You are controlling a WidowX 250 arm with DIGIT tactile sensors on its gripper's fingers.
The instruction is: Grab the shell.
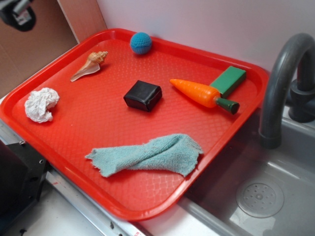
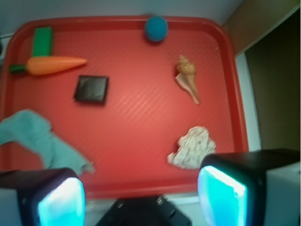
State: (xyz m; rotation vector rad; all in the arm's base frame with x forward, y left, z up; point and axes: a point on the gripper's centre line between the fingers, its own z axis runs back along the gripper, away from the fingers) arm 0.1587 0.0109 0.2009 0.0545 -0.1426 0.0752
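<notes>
Gripper hangs wide open, high above the tray. Shell sits upper right, paper ball close below: easy wrong grab!

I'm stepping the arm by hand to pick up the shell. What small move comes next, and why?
Probably move the open gripper forward and a bit right over the tray, toward the shell. It hangs high at the near edge, and the paper ball lies between.
</notes>
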